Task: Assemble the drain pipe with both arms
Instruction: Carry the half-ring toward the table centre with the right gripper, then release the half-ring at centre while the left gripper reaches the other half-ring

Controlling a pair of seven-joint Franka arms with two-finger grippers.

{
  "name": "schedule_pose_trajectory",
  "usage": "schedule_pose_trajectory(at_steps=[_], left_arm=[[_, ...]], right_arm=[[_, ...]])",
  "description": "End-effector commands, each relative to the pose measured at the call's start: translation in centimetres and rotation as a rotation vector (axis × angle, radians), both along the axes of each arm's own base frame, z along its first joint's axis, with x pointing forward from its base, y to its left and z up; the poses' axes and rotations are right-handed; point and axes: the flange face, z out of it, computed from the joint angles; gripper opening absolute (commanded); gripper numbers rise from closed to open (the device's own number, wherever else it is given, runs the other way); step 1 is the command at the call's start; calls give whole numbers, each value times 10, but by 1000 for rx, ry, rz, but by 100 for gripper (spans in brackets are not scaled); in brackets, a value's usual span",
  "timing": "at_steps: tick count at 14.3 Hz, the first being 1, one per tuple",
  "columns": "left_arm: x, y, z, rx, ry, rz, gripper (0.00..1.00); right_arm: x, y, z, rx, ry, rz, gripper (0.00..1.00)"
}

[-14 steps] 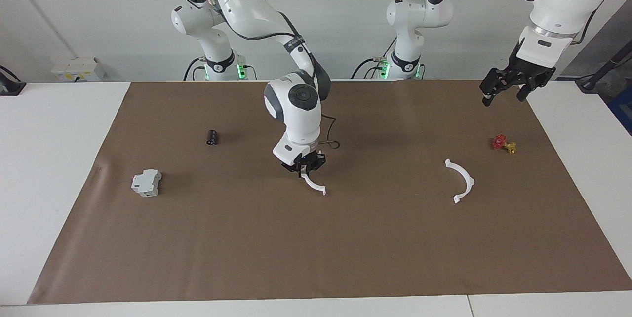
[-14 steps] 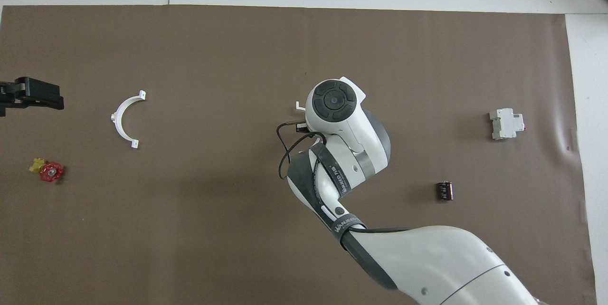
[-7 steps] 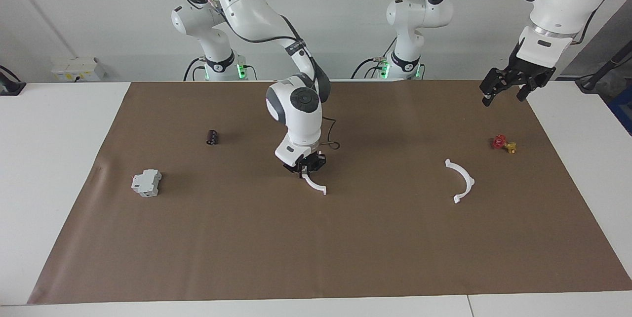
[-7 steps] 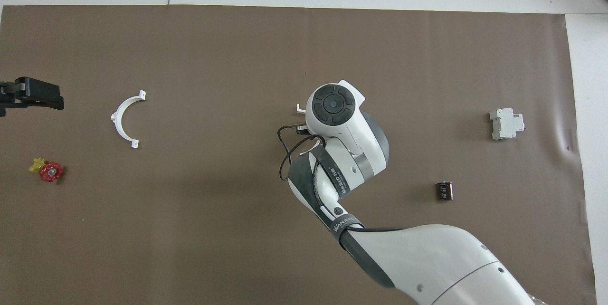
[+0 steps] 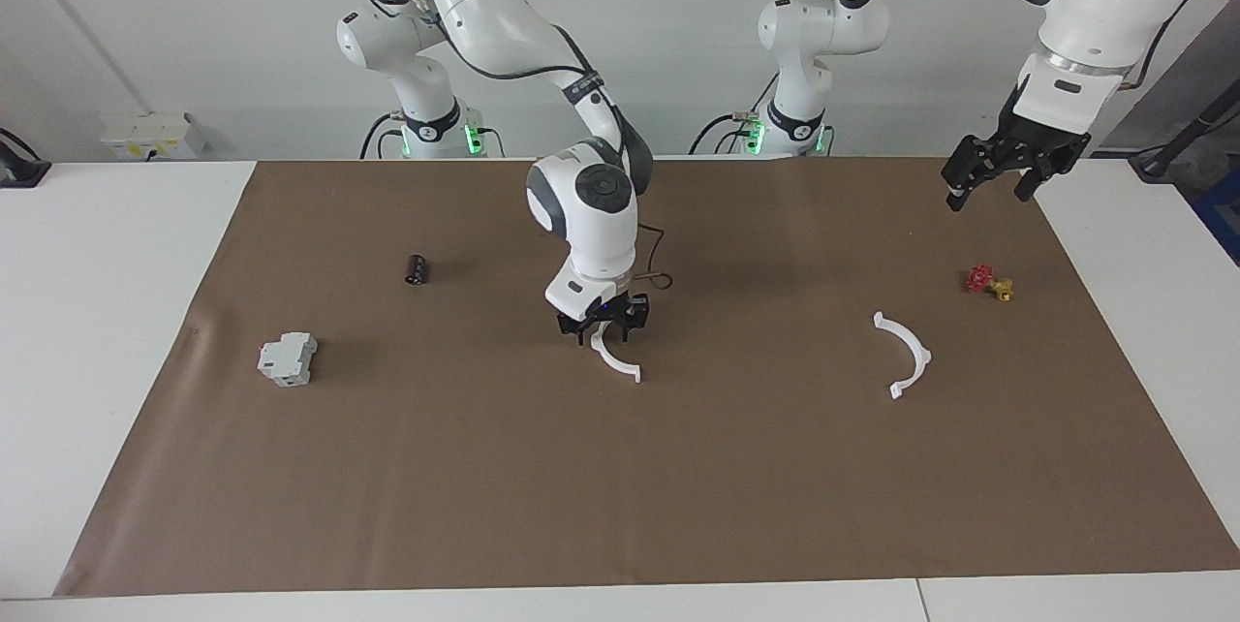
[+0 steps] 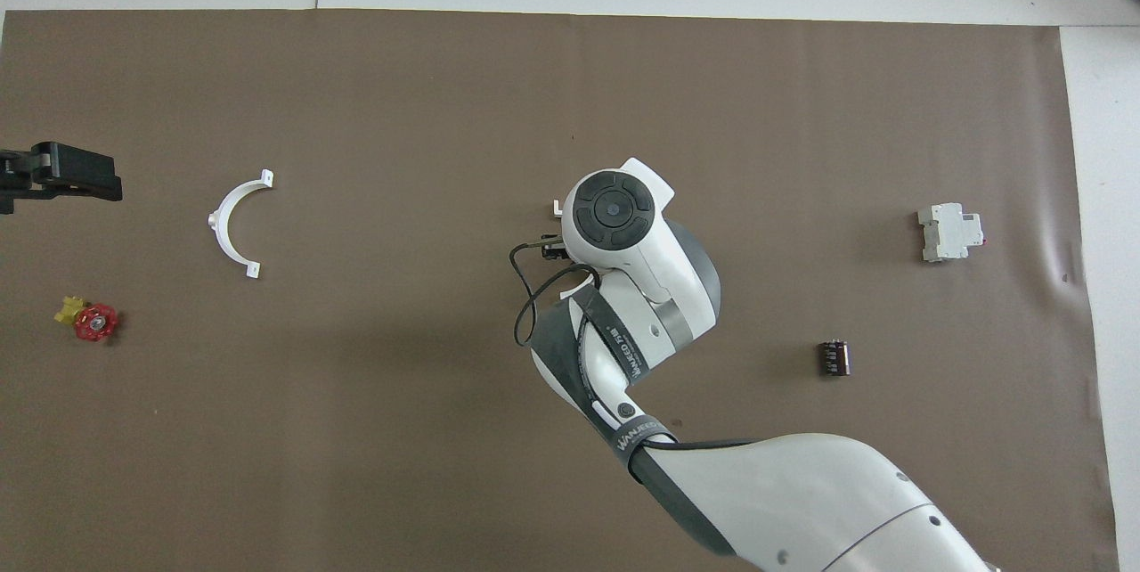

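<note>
A robotics lab is indicated: two large white jointed robot arms (image 5: 542,41) are mounted at a white table (image 5: 97,312) covered by a brown paper sheet (image 5: 678,486), against a bare pale wall (image 5: 194,21).

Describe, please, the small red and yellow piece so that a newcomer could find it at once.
Start at the brown mat and go to the left arm's end. There, nearer to the robots than the lone white half-ring, lies the red and yellow piece, the only brightly coloured thing on the mat.
</note>
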Motion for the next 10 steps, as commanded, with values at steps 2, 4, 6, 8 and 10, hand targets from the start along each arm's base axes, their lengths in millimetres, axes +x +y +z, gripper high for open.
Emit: schedule_pose_trajectory(at_steps=[2, 4, 6, 8, 10], left_arm=[[-15, 6, -27, 10, -55, 7, 100], [-12, 8, -43, 6, -67, 12, 100], [-8, 6, -74, 2, -94, 22, 100], [-3, 6, -112, -5, -112, 58, 100], [6, 7, -138, -7, -112, 80, 100]], right_arm=[[20, -75, 87, 6, -40, -87, 100], [31, -127, 114, 0, -29, -106, 100], [37, -179, 140, -3, -22, -109, 100], [37, -229, 167, 11, -18, -134, 100], [31, -269, 186, 9, 5, -146, 100]])
